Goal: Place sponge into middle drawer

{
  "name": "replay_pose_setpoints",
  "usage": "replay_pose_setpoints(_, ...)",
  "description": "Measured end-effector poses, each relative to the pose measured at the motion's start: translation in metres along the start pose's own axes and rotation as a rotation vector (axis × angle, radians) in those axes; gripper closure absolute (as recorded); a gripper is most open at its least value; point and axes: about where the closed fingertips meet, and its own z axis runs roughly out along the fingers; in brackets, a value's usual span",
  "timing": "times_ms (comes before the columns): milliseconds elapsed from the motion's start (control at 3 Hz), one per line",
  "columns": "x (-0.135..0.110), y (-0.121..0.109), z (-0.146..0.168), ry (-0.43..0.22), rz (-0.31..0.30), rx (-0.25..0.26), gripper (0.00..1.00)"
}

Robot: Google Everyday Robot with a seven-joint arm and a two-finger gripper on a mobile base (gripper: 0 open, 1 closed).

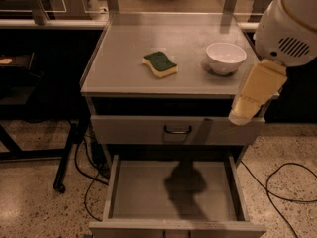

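The sponge (160,64), pale yellow with a dark green top face, lies flat on the grey cabinet top (129,73), left of centre. The middle drawer (173,190) is pulled open below, its grey floor bare with a dark shadow on it. My arm's white joint (290,24) and cream gripper (255,93) hang at the right, beside the cabinet's front right corner and above the drawer's right side. My gripper is in view, and nothing shows as held.
A white bowl (226,57) stands on the cabinet top right of the sponge, near my arm. The upper drawer front (148,129) with a dark curved handle (178,130) is shut. Cables (282,187) lie on the speckled floor. A dark table leg (67,157) stands at the left.
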Motion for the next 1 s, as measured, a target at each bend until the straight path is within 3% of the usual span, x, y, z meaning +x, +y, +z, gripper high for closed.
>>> replay_pose_setpoints(333,-0.004,0.003,-0.002,-0.008,-0.001,0.006,0.00)
replay_pose_setpoints(667,-0.037,0.013,0.028,-0.023,-0.005,-0.030,0.00)
replay_pose_setpoints(1000,-0.077,0.013,0.064,-0.034,0.071,-0.072,0.00)
